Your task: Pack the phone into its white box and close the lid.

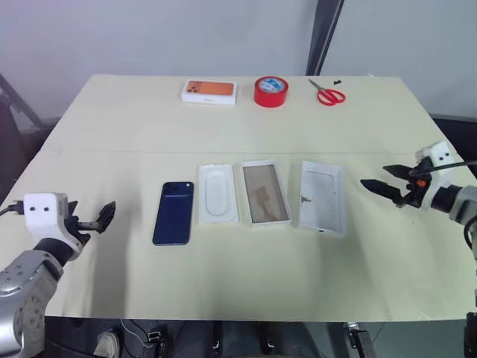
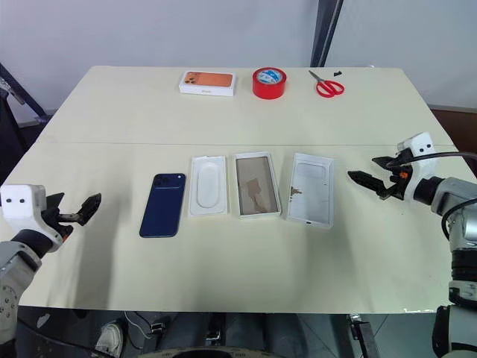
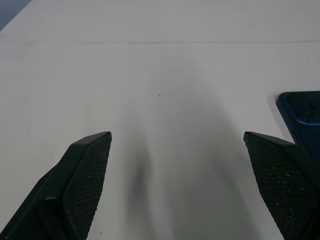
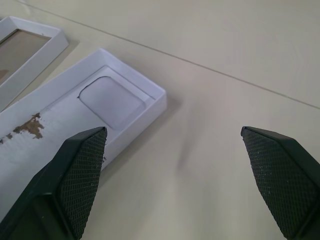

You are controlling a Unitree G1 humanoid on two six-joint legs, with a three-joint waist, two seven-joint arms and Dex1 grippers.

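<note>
The left pincer [image 1: 97,218] hovers low over the worktop [image 1: 238,134] near its front left edge, its two black fingers [image 3: 82,180] spread wide with nothing between them. Just beyond it, toward the middle of the worktop, lies the phone [image 1: 174,212], flat, camera bump at its far end; in the left wrist view a dark blue corner of the phone shows beside one fingertip, apart from it and not touched.

The right pincer [image 1: 384,181] hangs above the worktop's right side, pointing inward toward the row of parts, its fingers also wide apart and empty. Nearest to it is the lid [image 1: 322,198], lying open side up, white inside with a raised rim, a square recess at its far end and some brown flecks on its floor. In the right wrist view the lid's corner sits just beside one finger [image 4: 80,180], with bare worktop between the two fingers.

Next inward from the lid is the box [image 1: 265,192], a shallow white tray with a brownish bottom. Between the box and the phone rests a thin white insert [image 1: 218,194] with an oval recess. These four things form one row, side by side and near each other, none touching.

Along the far edge stand a white carton printed with an orange phone [image 1: 209,92], a red tape roll [image 1: 270,91] and red-handled scissors [image 1: 326,93]
</note>
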